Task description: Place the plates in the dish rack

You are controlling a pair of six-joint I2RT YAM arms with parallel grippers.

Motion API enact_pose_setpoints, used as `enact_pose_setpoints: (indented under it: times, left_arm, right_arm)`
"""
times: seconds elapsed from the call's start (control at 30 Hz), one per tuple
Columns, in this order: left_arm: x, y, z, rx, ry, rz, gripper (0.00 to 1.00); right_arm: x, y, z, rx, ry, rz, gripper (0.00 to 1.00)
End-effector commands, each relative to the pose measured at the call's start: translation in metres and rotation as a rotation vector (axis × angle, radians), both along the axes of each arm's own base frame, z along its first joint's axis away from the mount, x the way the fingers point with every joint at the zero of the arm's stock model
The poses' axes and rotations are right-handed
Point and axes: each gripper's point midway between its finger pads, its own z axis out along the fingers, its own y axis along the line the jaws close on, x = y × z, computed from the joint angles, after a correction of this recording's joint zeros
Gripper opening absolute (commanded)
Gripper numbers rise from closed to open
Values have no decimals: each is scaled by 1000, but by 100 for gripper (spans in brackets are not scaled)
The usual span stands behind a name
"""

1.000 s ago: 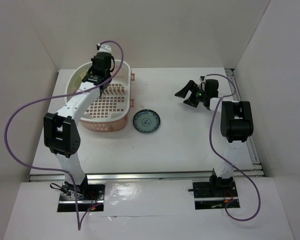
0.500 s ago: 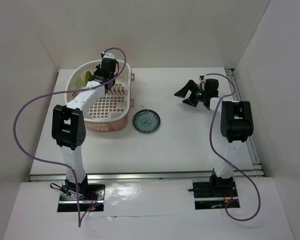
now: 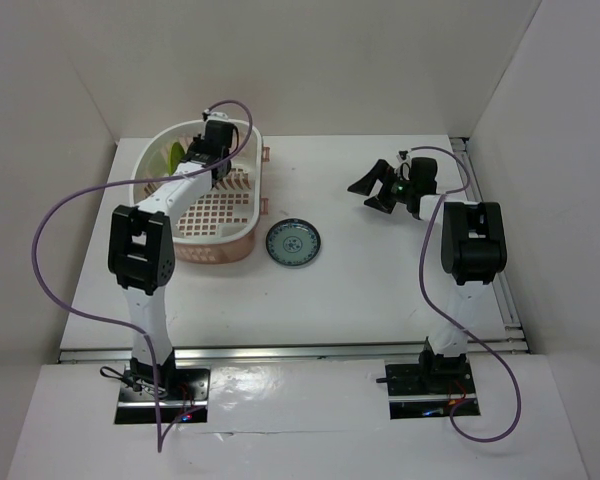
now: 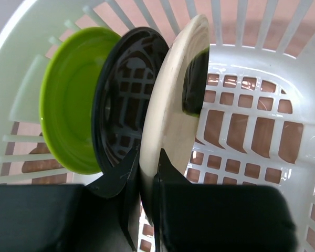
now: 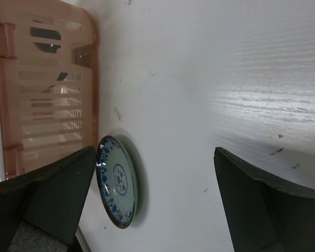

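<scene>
White tabletop (image 3: 380,290) is carrying the pink dish rack (image 3: 220,248); inside it, left fingers (image 4: 165,170) are pinching the upright, dark-patched cream plate (image 4: 170,105); right fingers (image 5: 58,194) are gaping empty.

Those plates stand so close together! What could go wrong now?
The left gripper pinches the cream plate on edge, close beside the black plate. If it lets go before the plate is seated in the rack, it might tip onto that one and the green plate. If it backs out crooked, the fingers could drag the plate along.
</scene>
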Motion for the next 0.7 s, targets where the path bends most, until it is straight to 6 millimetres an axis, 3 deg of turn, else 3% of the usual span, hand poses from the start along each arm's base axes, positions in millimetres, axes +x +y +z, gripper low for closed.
enact_pose_setpoints:
  times: [0.0, 0.17, 0.37, 0.57, 0.6, 0.67]
  left_arm:
    - [13, 1, 13, -42, -60, 32, 0]
    - [14, 8, 5, -65, -48, 45, 0]
    - [19, 1, -6, -95, -27, 29, 2]
    - [20, -2, -6, -107, -20, 25, 25]
    - [20, -2, -6, -107, -20, 25, 32]
    - [22, -2, 3, -111, -37, 24, 38]
  right_arm:
    - [14, 6, 17, 11, -76, 20, 100]
    - [11, 7, 16, 21, -70, 25, 100]
    - [11, 7, 16, 21, -70, 25, 100]
    - [9, 8, 15, 26, -71, 33, 100]
    - [8, 9, 15, 30, -70, 41, 100]
    - [8, 9, 15, 31, -70, 41, 100]
